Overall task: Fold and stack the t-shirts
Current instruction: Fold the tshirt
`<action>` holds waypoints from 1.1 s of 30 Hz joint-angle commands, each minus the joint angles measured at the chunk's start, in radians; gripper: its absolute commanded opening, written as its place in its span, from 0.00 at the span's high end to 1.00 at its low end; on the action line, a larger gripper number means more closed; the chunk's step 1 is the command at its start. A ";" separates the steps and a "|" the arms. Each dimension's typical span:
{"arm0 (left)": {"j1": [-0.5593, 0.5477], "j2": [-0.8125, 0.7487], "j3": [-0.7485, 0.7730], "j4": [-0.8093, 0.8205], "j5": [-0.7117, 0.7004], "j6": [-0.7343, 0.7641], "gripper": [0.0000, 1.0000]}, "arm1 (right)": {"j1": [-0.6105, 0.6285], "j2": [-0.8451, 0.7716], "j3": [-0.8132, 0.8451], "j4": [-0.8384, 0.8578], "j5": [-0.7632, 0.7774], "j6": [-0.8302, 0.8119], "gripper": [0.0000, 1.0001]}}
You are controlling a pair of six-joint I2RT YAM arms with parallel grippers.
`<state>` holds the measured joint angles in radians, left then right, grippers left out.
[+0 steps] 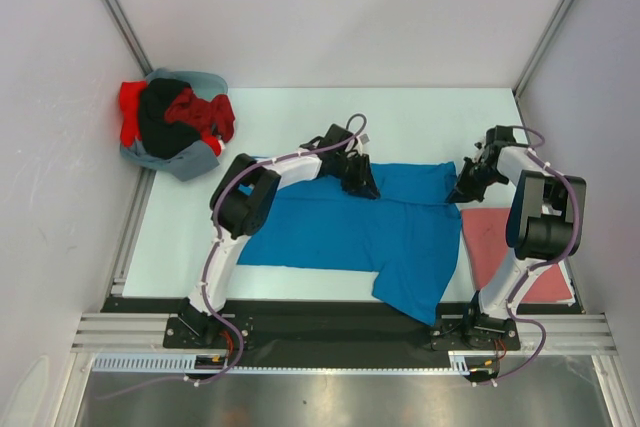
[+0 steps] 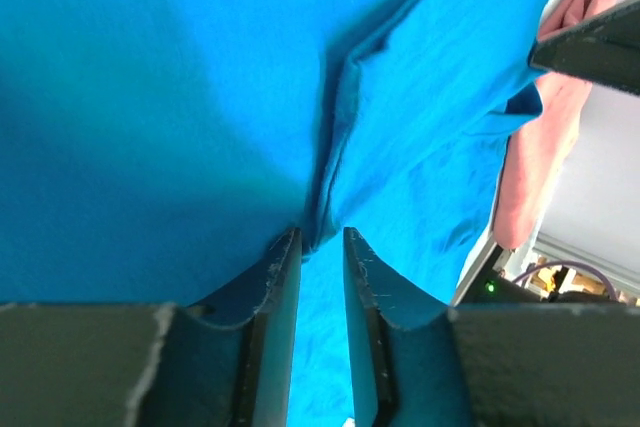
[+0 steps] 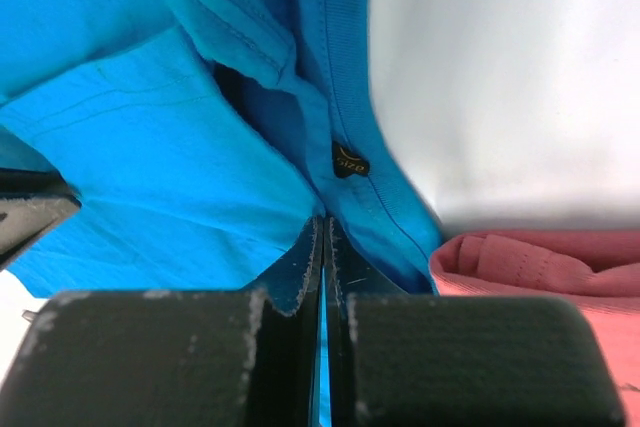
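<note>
The bright blue t-shirt (image 1: 360, 232) lies spread on the table, one sleeve hanging near the front edge. My left gripper (image 1: 365, 187) is in from its far edge. In the left wrist view (image 2: 320, 235) the jaws stand a narrow gap apart, with a raised crease of blue cloth (image 2: 180, 77) running to the tips. My right gripper (image 1: 463, 192) is at the shirt's collar. In the right wrist view (image 3: 325, 219) it is shut on the blue cloth (image 3: 150, 147) just below the size tag (image 3: 349, 160). The dull pinkish-red t-shirt (image 1: 495, 247) lies folded to the right.
A heap of bright red, black and dark red shirts (image 1: 175, 125) sits in a grey-blue basket at the back left corner. White walls close the table on three sides. The pinkish-red shirt also shows in the left wrist view (image 2: 540, 147) and right wrist view (image 3: 540, 257), next to the blue one.
</note>
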<state>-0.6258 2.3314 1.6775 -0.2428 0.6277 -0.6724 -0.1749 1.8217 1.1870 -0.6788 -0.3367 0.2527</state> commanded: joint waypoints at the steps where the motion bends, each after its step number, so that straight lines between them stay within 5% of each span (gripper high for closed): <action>1: 0.003 -0.058 -0.035 -0.010 0.035 0.017 0.70 | -0.014 0.004 0.043 -0.025 0.042 -0.018 1.00; 7: 0.003 -0.106 -0.070 -0.045 0.004 0.068 0.65 | -0.014 0.016 0.033 -0.051 0.073 -0.013 1.00; 19: 0.064 -0.297 -0.082 -0.297 -0.089 0.321 0.54 | -0.015 -0.029 0.161 0.021 0.105 0.077 0.46; 24: 0.219 -0.386 -0.209 -0.317 -0.103 0.361 0.57 | -0.015 0.123 0.351 -0.002 0.079 0.085 0.46; 28: 0.337 -0.394 -0.255 -0.326 -0.126 0.390 0.57 | -0.009 0.210 0.447 -0.016 0.059 0.085 0.65; 33: 0.431 -0.376 -0.254 -0.339 -0.121 0.411 0.59 | -0.003 0.280 0.514 -0.048 0.050 0.059 0.58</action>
<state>-0.2024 1.9656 1.4208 -0.5690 0.5053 -0.3164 -0.1841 2.0785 1.6463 -0.6891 -0.2699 0.3283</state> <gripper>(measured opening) 0.416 0.409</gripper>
